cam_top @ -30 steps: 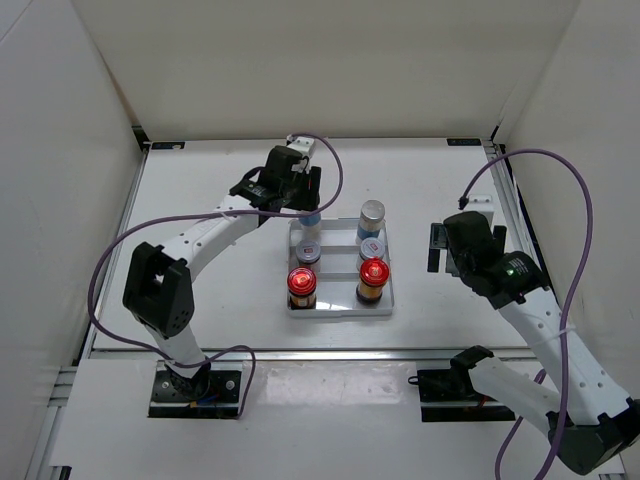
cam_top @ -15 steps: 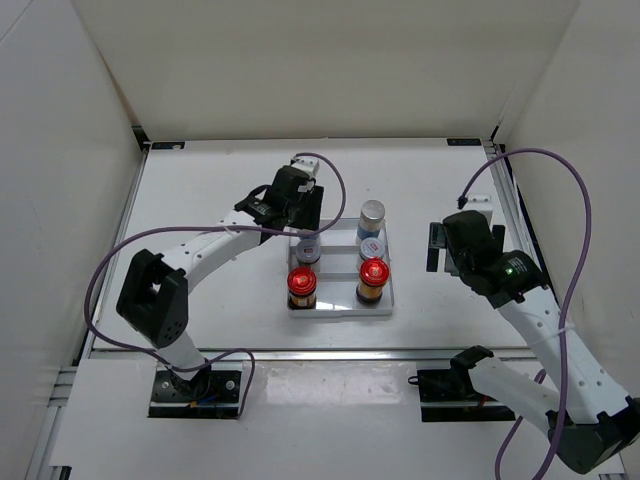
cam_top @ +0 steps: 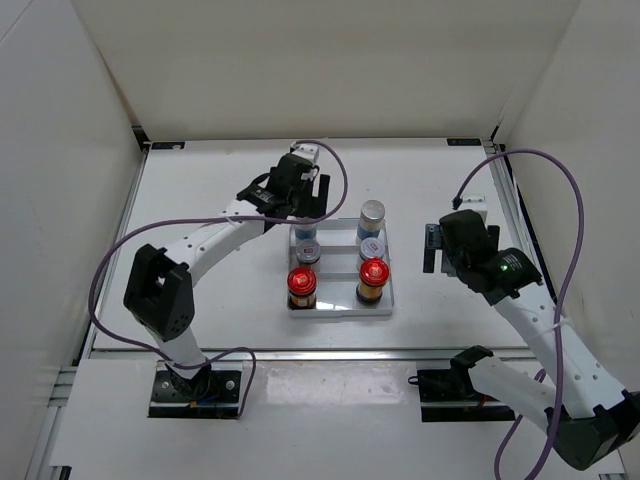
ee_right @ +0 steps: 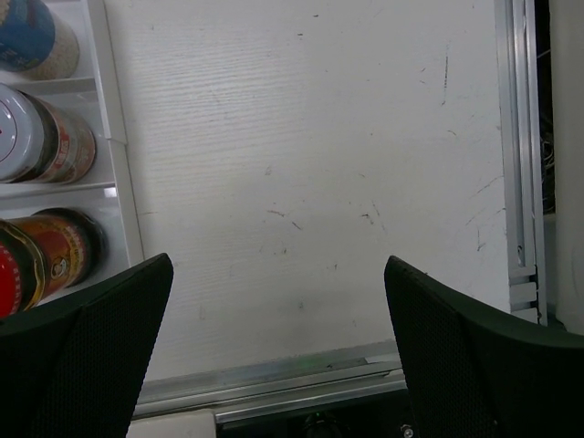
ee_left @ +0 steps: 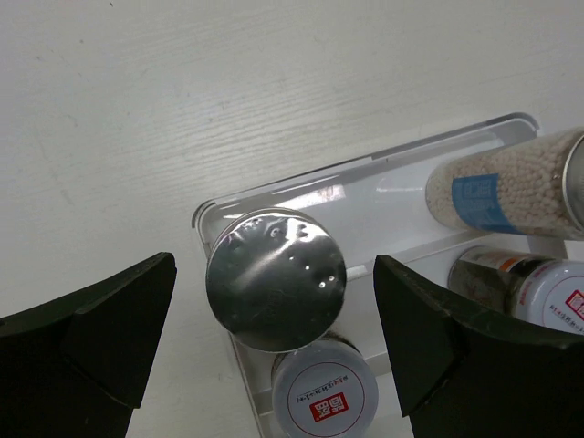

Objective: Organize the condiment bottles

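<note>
Six condiment bottles stand in the white tray (cam_top: 340,308) in two rows. On the left are a silver-capped jar (cam_top: 306,233), a white-lidded one (cam_top: 308,252) and a red-capped one (cam_top: 301,281). On the right are another silver-capped jar (cam_top: 371,213), a white lid (cam_top: 372,245) and a red cap (cam_top: 372,272). My left gripper (cam_top: 300,203) hangs open straight above the back-left jar. In the left wrist view its silver cap (ee_left: 276,278) lies between the spread fingers, untouched. My right gripper (cam_top: 437,247) is open over bare table, right of the tray.
The table's metal rail (ee_right: 516,164) runs along the right side. In the right wrist view the tray's right wall (ee_right: 119,182) sits at the left border, with jars behind it. White walls enclose the table on three sides.
The left gripper has opened and let go of the silver-capped jar, which now stands in the tray's back-left slot. The right arm has edged slightly left.
</note>
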Controlling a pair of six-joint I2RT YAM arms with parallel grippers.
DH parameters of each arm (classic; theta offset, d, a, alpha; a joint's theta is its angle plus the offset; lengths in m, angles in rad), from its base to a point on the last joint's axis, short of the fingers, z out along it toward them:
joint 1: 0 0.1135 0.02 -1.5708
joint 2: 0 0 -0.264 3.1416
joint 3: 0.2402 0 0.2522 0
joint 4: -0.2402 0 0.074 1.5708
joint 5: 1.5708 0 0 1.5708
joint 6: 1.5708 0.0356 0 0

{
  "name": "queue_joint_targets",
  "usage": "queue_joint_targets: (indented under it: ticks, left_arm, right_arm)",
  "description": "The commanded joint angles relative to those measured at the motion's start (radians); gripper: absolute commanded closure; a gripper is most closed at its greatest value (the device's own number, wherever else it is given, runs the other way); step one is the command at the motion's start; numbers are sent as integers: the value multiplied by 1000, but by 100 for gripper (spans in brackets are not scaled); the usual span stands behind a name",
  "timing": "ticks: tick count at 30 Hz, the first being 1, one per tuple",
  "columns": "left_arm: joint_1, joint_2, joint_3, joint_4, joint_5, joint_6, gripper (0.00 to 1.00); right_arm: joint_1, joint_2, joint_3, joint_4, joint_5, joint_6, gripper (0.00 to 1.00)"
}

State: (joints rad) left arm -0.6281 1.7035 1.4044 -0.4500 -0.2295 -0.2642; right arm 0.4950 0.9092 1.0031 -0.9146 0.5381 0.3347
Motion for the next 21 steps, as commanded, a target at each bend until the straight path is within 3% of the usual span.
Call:
queue_joint_targets:
  ticks: [1, 7, 15, 17, 21]
  left_arm:
    - [-15, -91, 83, -50, -48, -3, 0]
    - [-38, -381, -10, -50, -174, 62, 0]
    - [-38, -870, -447, -59, -368, 183, 0]
    - [-38, -927, -546, -59, -398, 194, 0]
    - [-57, -1013, -607, -38, -422, 215, 0]
  right_arm:
    - [-1, 8, -1, 29, -18, 4, 0]
    - [-1, -41, 20, 20, -62, 4, 0]
    - [-1, -239, -11, 54, -64, -19, 0]
    - [-1, -239, -11, 54, -64, -19, 0]
    - [-1, -242, -11, 54, -34, 1, 0]
